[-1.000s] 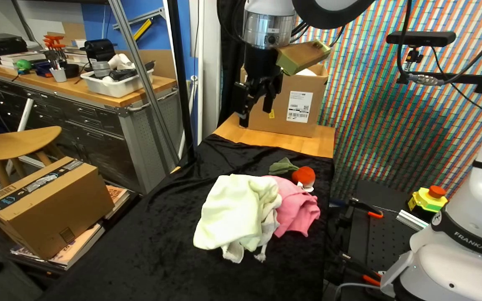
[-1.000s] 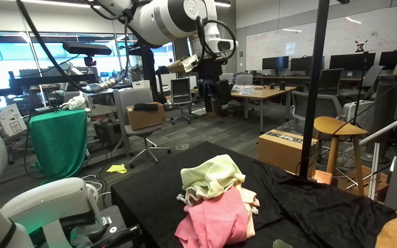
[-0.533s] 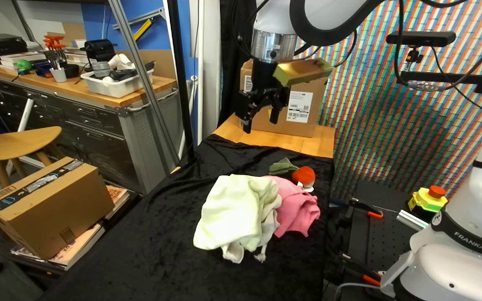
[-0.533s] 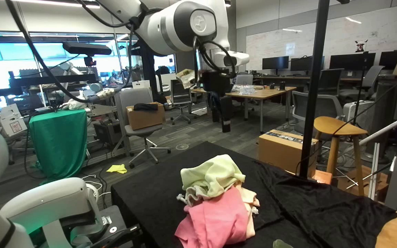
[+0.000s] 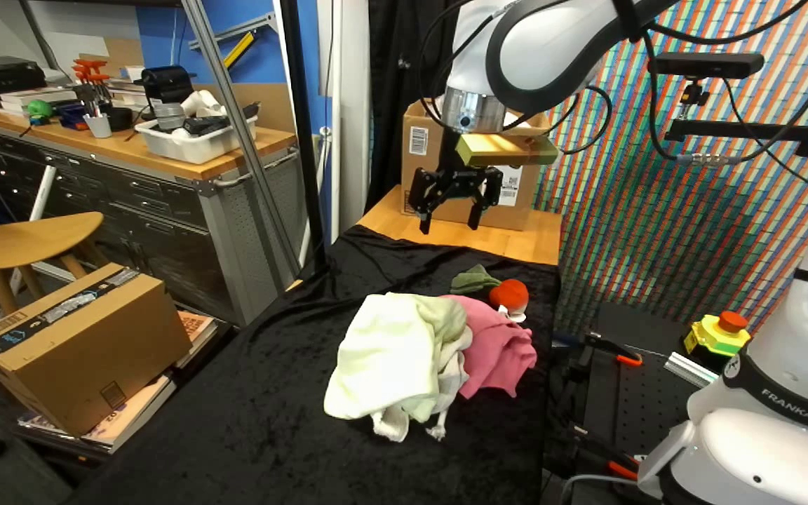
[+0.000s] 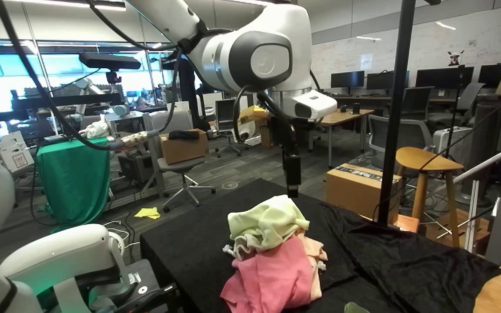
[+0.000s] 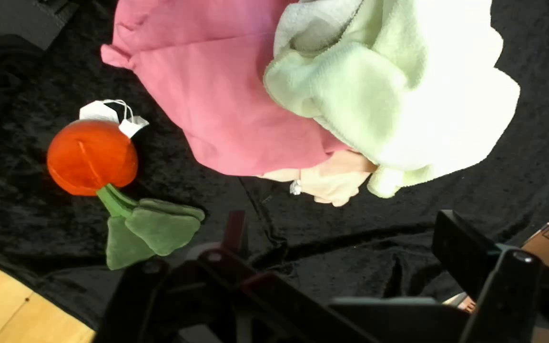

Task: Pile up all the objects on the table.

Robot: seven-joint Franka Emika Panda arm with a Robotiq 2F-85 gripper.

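Note:
A pale yellow-green cloth (image 5: 390, 358) lies crumpled over part of a pink cloth (image 5: 501, 351). In the wrist view the pale cloth (image 7: 427, 95) overlaps the right side of the pink cloth (image 7: 208, 95). A peach cloth (image 7: 339, 174) shows from under both, also in an exterior view (image 6: 315, 248). A red-orange plush (image 7: 93, 157) with green leaves (image 7: 160, 231) and white tags lies apart beside the pink cloth. It also shows in an exterior view (image 5: 510, 294). My gripper (image 5: 449, 224) is open and empty, above the table's far end. Its fingers stand wide apart in the wrist view (image 7: 341, 226).
A black cloth (image 5: 250, 421) covers the table, with folds near the bare wooden end (image 5: 516, 242). A cardboard box (image 5: 418, 140) stands on that end behind the gripper. A black post (image 6: 396, 113) rises beside the table. An emergency stop button (image 5: 730, 322) sits near the robot base.
My open gripper has come down and turned. It has shifted to the right in both exterior views. The cloths and the plush have not moved.

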